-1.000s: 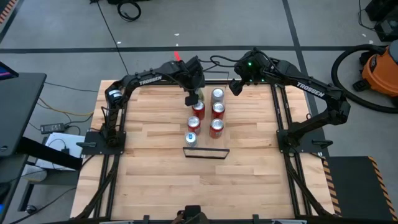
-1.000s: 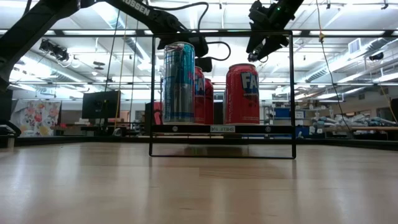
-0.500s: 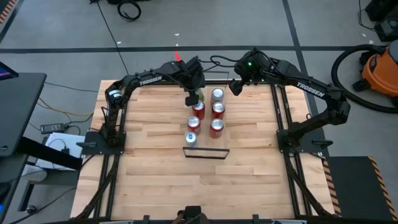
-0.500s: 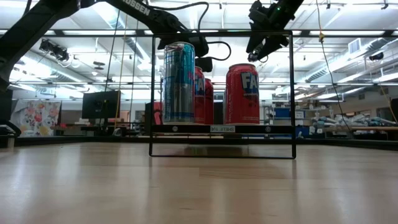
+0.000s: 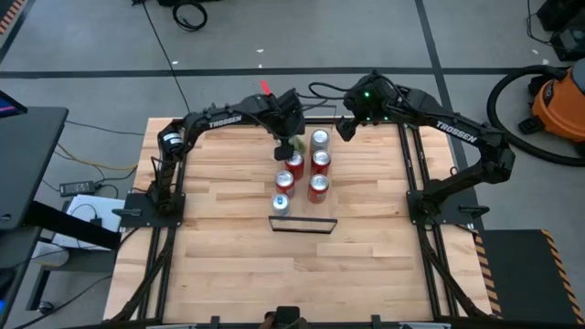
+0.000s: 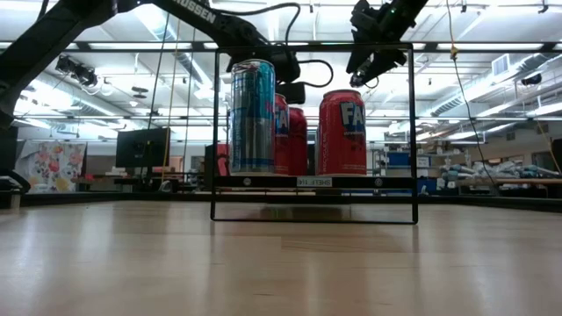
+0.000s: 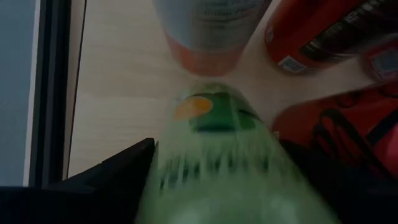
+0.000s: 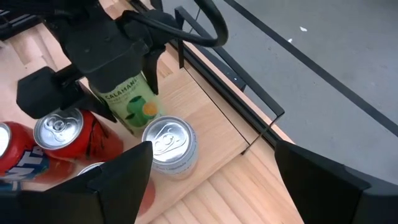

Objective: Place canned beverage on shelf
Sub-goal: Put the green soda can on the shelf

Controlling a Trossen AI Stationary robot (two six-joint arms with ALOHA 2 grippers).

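- Green can (image 8: 129,102) stands at the shelf's (image 8: 205,109) far end, upper centre of the high view, with the left end effector (image 5: 285,140) around its top; jaws spread wide, so grip or release, I cannot tell.
- Probably rigid, smooth and slippery, dentable if squeezed; best held across the upper sidewall.
- Silver-topped can (image 8: 168,144) sits just beside, red cans (image 5: 318,174) close behind, leaving little finger room.
- Right end effector (image 5: 347,129) hovers near, partly open, empty.

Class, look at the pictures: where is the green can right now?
The green can stands at the far end of the shelf, under the left gripper. In the right wrist view it sits beside a silver-topped can, in line with the red cans.
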